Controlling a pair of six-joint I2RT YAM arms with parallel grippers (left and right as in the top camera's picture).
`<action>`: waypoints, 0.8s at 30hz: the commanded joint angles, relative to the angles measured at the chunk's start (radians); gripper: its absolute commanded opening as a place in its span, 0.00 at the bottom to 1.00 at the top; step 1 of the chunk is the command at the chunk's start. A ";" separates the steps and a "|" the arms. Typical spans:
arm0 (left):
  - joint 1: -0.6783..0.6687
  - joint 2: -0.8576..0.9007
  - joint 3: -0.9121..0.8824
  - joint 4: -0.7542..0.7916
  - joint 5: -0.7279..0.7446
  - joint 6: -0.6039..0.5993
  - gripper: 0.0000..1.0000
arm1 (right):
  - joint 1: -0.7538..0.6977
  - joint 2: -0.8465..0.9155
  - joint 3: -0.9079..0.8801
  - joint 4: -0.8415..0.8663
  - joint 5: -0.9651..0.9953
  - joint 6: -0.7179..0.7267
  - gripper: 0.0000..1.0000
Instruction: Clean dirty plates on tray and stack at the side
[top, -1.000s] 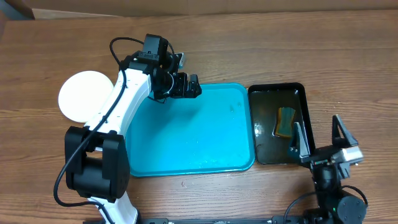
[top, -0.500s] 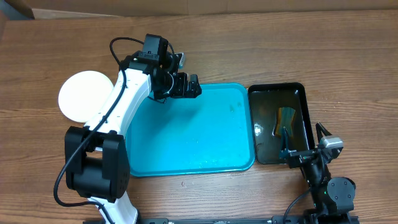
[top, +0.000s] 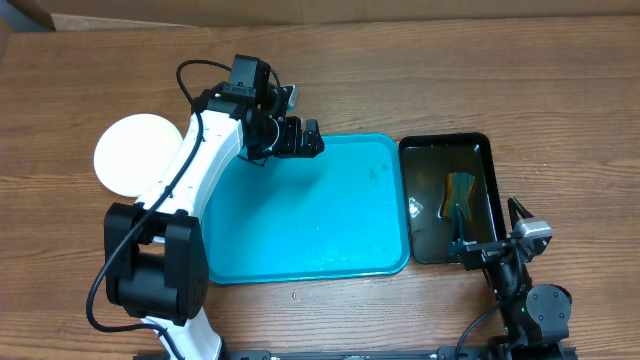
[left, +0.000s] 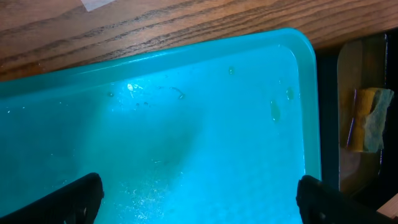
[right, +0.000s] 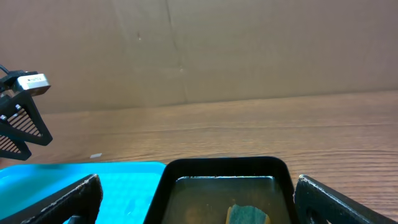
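The turquoise tray (top: 300, 240) lies in the middle of the table with no plates on it; only water drops show on it in the left wrist view (left: 186, 124). A white plate (top: 135, 153) lies on the table left of the tray, partly hidden by my left arm. I see no smear on it and cannot tell what lies under it. My left gripper (top: 312, 140) (left: 202, 205) is open and empty over the tray's back left part. My right gripper (top: 488, 225) (right: 199, 208) is open and empty at the front right, by the black tub.
A black tub (top: 485, 150) (right: 221, 165) of murky water stands right of the tray, with a yellow-green sponge (top: 460, 192) (right: 249, 216) (left: 370, 118) in it. A brown cardboard wall (right: 199, 50) stands behind the table. A small white scrap (top: 293, 295) lies behind the tray.
My right arm moved down a second ago, then stayed still. The left arm, the tray and the plate have not moved.
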 joint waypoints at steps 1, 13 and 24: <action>-0.002 0.005 -0.004 0.003 -0.006 0.008 1.00 | -0.008 -0.010 -0.010 0.003 0.002 0.003 1.00; -0.002 0.005 -0.004 0.003 -0.006 0.008 1.00 | -0.008 -0.010 -0.010 0.003 0.002 0.003 1.00; -0.023 -0.076 -0.006 0.002 -0.099 0.008 1.00 | -0.008 -0.010 -0.010 0.003 0.002 0.003 1.00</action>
